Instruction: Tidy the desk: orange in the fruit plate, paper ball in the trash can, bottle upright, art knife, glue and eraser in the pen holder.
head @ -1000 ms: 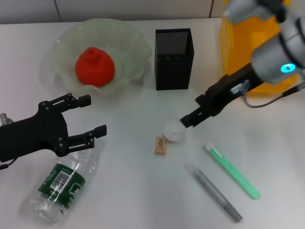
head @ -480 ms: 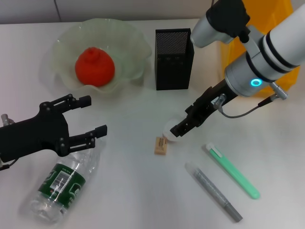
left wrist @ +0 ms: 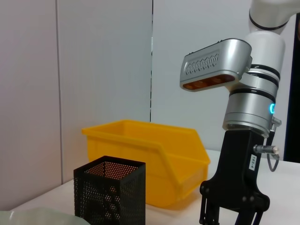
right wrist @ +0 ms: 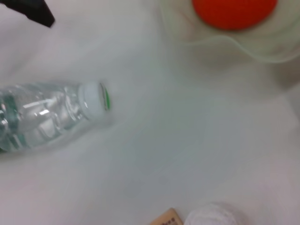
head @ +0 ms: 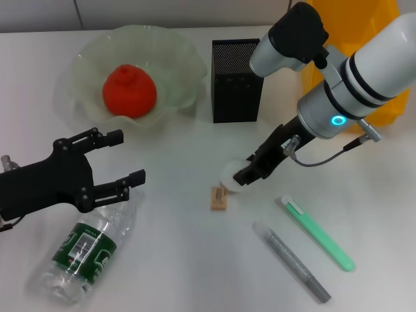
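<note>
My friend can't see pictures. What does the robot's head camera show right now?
The right end effector reaches down to a white paper ball beside a tan eraser on a white desk. The left end effector hangs open over a bottle lying on its side. An orange sits in the fruit plate.

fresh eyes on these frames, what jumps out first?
The right gripper is down at the paper ball mid-table, just beside the eraser. The orange already sits in the fruit plate at the back left. The bottle lies on its side at the front left, under the open left gripper.
</note>
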{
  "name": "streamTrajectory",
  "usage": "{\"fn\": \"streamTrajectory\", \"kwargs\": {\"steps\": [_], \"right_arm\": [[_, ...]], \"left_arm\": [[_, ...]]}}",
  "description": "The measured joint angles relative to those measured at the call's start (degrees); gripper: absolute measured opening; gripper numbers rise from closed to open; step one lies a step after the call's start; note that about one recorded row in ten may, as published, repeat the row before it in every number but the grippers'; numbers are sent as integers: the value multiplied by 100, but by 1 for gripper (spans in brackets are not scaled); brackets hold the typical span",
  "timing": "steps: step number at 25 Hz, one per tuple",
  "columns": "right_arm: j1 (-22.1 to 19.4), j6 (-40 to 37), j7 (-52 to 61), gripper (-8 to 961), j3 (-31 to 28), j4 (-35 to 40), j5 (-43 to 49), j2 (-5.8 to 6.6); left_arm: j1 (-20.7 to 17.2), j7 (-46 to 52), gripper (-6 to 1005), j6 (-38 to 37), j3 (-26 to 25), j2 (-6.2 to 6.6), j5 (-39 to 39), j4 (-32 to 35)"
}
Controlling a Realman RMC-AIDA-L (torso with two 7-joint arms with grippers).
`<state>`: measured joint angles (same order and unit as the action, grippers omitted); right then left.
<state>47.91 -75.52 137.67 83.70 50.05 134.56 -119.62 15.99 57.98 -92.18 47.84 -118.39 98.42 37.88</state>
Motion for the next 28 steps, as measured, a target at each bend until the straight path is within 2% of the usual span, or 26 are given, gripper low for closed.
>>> {"fn": "streamTrajectory", "kwargs": {"steps": [6, 8, 9, 14, 15, 17, 20, 21, 22, 23, 24, 26, 27, 28], "right_arm": [[-87, -80, -32, 389, -78, 149, -191, 29], [-356, -413, -8, 358, -379, 753, -185, 35], [-356, -413, -8, 358, -379, 753, -185, 35], [-856, -1070, 75, 359, -1244, 2105, -157, 41], [-856, -1070, 75, 359, -1244, 2105, -157, 41], [-1189, -1461, 102, 360, -1947, 2905, -155, 43], [-1499, -1698, 58, 360, -2872, 3534, -151, 43], [-1499, -1698, 58, 360, -2872, 3534, -151, 43], [-1660, -1633, -85, 359, -3485, 3669, -169, 50], [-1660, -1633, -85, 359, -3485, 3669, -169, 50], [-1736, -1553, -188, 359, -3765, 3677, -208, 55], [-1849, -1279, -529, 358, -4264, 3492, -425, 57], [-1915, -876, -975, 358, -4495, 3050, -763, 74], [-1915, -876, -975, 369, -4495, 3050, -763, 74]], "left_arm": [[-1, -15, 815, -1, -121, -4, 0, 0], [-12, -42, 814, -9, -133, -6, -1, 0], [-14, -55, 814, -17, -136, -7, -2, 0], [-23, -67, 814, -42, -155, -9, -31, 1], [-28, -67, 814, -49, -156, -9, -49, 1], [-54, -68, 814, -93, -159, -9, -166, 1], [-71, -68, 814, -194, -160, -9, -271, 0], [-76, -68, 814, -266, -161, -7, -307, -5], [-81, -65, 815, -368, -161, -4, -347, -14], [-81, -65, 815, -368, -161, -4, -347, -14], [-83, -55, 815, -411, -161, -1, -356, -14], [-76, -26, 815, -458, -157, 2, -360, -16], [-48, -5, 815, -495, -146, 6, -353, -17], [-48, -5, 815, -495, -146, 6, -353, -17]]}}
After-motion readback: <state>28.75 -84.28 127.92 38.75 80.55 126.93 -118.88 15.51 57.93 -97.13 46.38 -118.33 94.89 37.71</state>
